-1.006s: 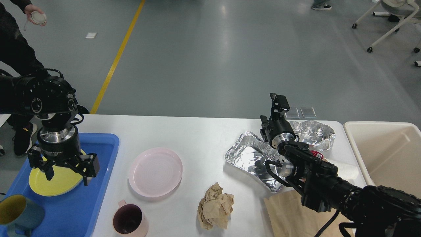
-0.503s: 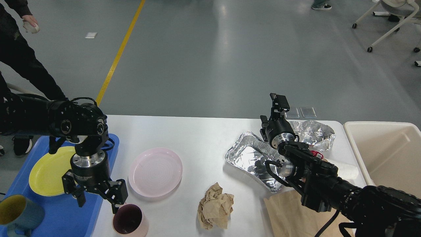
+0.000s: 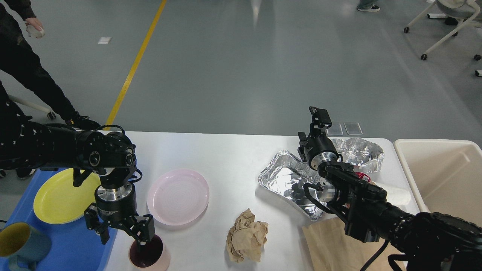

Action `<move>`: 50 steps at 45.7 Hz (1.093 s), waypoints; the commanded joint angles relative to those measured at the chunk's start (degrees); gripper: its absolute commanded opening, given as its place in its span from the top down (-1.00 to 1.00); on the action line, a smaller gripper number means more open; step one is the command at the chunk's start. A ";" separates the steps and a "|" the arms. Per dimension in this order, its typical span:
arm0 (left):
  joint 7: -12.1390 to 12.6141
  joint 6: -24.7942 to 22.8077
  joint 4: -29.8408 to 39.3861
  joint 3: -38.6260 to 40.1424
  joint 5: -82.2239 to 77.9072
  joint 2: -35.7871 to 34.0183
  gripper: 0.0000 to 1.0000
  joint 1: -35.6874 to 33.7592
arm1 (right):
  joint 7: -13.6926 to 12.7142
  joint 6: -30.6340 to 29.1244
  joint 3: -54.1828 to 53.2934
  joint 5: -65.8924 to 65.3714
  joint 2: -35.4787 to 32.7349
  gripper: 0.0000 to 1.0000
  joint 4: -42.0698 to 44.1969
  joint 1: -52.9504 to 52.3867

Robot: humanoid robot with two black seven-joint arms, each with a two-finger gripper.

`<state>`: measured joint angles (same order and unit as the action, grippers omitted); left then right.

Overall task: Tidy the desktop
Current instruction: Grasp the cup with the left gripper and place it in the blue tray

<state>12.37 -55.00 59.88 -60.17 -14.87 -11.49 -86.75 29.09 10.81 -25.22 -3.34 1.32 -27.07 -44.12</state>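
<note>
The white desktop (image 3: 233,158) holds a pink plate (image 3: 177,196), a pink mug (image 3: 150,256) at the front edge, a crumpled brown paper ball (image 3: 246,235), an empty foil tray (image 3: 288,180), crumpled foil (image 3: 357,152) and a brown paper bag (image 3: 335,244). My left gripper (image 3: 123,236) is open and points down just above the pink mug, its right finger at the mug's rim. My right gripper (image 3: 320,117) is raised above the far edge of the foil tray, dark and seen end-on, holding nothing visible.
A blue tray (image 3: 75,246) at the left holds a yellow plate (image 3: 56,195) and a blue mug (image 3: 19,241). A cream bin (image 3: 444,177) stands at the right. A person (image 3: 22,64) stands at the far left. A red item (image 3: 363,176) lies by my right arm.
My left gripper has moved right and toward the front, from over the yellow plate to over the pink mug. The right arm has not moved.
</note>
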 commanded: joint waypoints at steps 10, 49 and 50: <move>0.02 0.00 -3.28 0.06 0.19 2.08 -0.03 3.43 | 0.00 0.00 0.00 0.00 0.00 -1.00 0.00 0.00; -0.95 0.00 -1.18 -0.03 2.48 -0.02 1.00 -4.65 | 0.00 0.00 0.00 0.00 0.00 -1.00 0.00 0.00; -1.04 0.00 -0.56 -0.03 2.48 -0.64 1.00 -5.44 | 0.00 0.00 0.00 0.00 0.00 -1.00 0.00 0.00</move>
<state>11.59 -55.00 57.66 -60.17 -12.52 -10.67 -88.62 29.09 10.81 -25.22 -3.34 1.32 -27.07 -44.12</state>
